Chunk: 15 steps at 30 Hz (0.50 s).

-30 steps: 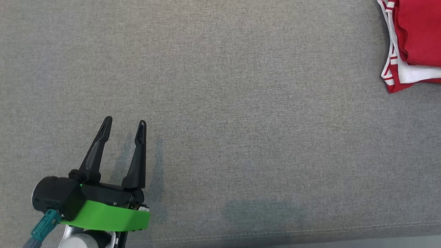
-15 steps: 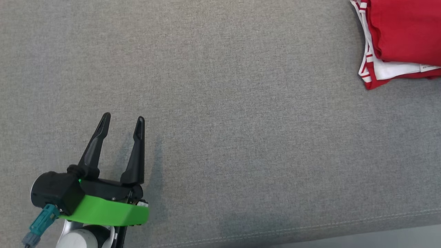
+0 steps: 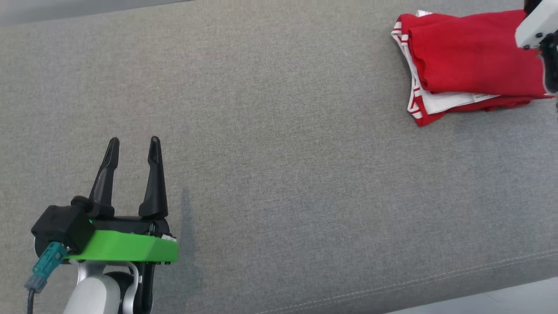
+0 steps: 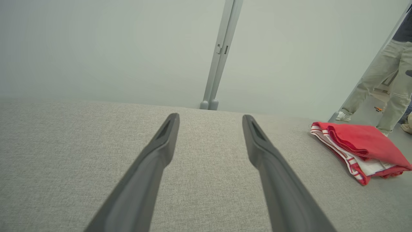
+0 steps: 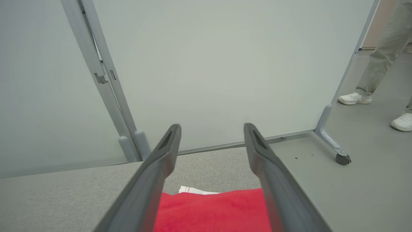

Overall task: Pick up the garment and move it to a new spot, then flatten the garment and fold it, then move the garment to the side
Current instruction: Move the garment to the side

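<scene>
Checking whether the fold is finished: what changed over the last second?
Mostly the head camera swung right, bringing the folded red garment further into view; the garment itself seems unmoved on the grey cushion. The right arm has entered at the edge, over the garment. Nothing grabbed or released: left gripper stays open and empty.

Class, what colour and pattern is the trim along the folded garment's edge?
The garment is mostly red; its trim is red-and-white striped, clearest in the head view.
</scene>
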{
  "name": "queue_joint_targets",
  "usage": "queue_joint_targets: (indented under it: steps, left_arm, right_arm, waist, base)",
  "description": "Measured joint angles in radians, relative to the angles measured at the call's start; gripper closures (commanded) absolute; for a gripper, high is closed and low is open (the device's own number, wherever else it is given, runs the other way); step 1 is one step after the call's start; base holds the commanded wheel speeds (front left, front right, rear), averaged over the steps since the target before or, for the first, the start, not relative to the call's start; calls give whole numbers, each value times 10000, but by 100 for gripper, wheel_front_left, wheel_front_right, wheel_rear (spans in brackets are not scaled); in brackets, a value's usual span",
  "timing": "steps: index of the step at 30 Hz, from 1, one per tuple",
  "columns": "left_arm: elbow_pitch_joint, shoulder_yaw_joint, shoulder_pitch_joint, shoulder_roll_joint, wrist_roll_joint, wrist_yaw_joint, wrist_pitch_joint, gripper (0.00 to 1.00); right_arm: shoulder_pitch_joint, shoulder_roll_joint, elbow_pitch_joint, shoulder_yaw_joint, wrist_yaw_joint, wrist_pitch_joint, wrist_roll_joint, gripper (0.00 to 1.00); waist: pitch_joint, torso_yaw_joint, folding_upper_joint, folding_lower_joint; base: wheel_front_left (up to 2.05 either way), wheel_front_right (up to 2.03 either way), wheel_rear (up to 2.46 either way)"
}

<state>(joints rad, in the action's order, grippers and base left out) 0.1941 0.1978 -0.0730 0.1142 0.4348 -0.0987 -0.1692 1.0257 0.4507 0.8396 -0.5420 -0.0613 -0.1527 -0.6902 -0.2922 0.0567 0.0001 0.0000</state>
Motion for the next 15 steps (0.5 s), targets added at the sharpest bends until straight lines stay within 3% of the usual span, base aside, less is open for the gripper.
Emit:
queue_joint_targets:
  steps: [8,15]
  left_arm:
    - [-805,-374,26,-232,100,-84,-165,0]
    - [-1540,-399,233,-293,-176,-174,-159,0]
  right_arm:
    - [-1058,-725,-244,-121,293,-761,-169,0]
    - [-2210,-1083,-736,-295,268,-947,-123,0]
  waist:
    - [1042,422,0,0]
    - [1897,651,0,-1]
  base:
    - [0,0,0]
    - [0,0,0]
